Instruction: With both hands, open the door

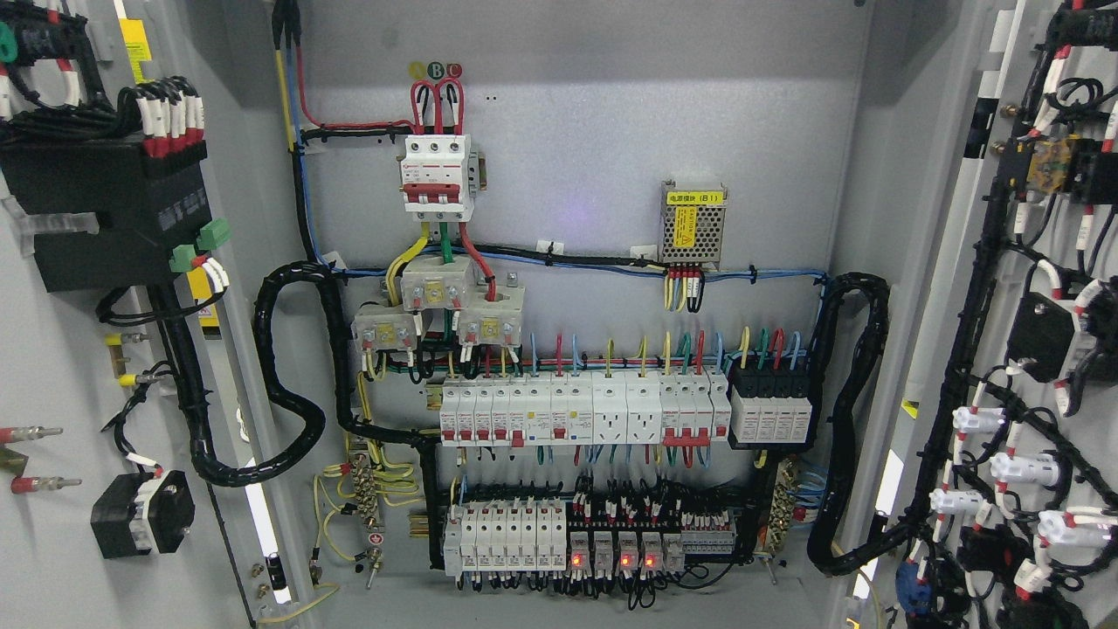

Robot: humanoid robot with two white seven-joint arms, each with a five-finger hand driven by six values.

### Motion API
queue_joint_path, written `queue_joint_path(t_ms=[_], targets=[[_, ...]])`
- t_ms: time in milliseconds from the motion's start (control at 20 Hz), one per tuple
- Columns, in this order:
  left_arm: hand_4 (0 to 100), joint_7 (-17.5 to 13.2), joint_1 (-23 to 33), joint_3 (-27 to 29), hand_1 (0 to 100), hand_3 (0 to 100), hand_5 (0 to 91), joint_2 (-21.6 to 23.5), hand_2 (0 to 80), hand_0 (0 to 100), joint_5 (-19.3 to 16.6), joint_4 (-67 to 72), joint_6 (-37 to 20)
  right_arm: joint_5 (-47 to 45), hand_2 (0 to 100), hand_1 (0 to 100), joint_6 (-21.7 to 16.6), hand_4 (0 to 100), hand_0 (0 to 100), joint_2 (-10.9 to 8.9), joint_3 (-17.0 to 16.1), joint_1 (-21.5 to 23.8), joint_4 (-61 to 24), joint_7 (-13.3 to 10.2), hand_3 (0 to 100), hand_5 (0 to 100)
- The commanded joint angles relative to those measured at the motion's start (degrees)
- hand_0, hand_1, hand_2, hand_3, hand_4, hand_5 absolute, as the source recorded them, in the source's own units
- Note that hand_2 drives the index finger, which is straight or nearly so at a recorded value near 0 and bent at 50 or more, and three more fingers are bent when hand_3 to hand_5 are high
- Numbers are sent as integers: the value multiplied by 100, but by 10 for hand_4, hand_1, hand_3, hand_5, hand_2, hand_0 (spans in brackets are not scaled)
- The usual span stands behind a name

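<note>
Grey steel door leaves stand swung wide at both edges of the head view: the left door shows its inner face with a black component block and wiring, and the right door carries black cable looms and white connectors. Neither robot hand appears anywhere in view, so the state of their fingers cannot be told. Between the doors, deeper in, the cabinet back panel holds two rows of white breakers, the lower row showing small red lights. Farther up sit a three-pole main breaker with red wires and a perforated metal power supply bearing a yellow label.
</note>
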Motion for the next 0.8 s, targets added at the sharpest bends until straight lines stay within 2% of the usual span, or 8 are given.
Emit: queue_joint_path(t_ms=[0,100,200,400,551,751], targets=[[0,-323,726,-224,556,0,0,567,0,120,-246,-4580,-397,-6,40,500,-322,0,0,-272,-1158,768,-939,-5,0,0],[0,-534,919,-487,556,0,0,742,0,120,-255,-5082,-1046,-6,40,500,-709,0,0,-254,-1386,900,-948,-5,0,0],[0,-596,1034,-690,556,0,0,970,0,120,-255,-5487,-1592,-6,40,500,-1069,0,0,-254,-1519,1050,-1035,-14,0,0],[0,-596,1008,-603,556,0,0,1016,0,120,-263,-6112,-1945,2,40,500,-1475,0,0,-289,-1633,1191,-1229,-5,0,0],[0,-579,868,-568,556,0,0,1015,0,120,-263,-6270,-2587,2,40,500,-1632,0,0,-289,-1642,1270,-1334,-5,0,0],[0,-552,841,-454,556,0,0,972,0,120,-263,-6498,-2649,-6,40,500,-1905,0,0,-298,-1651,1165,-1361,-5,0,0]])
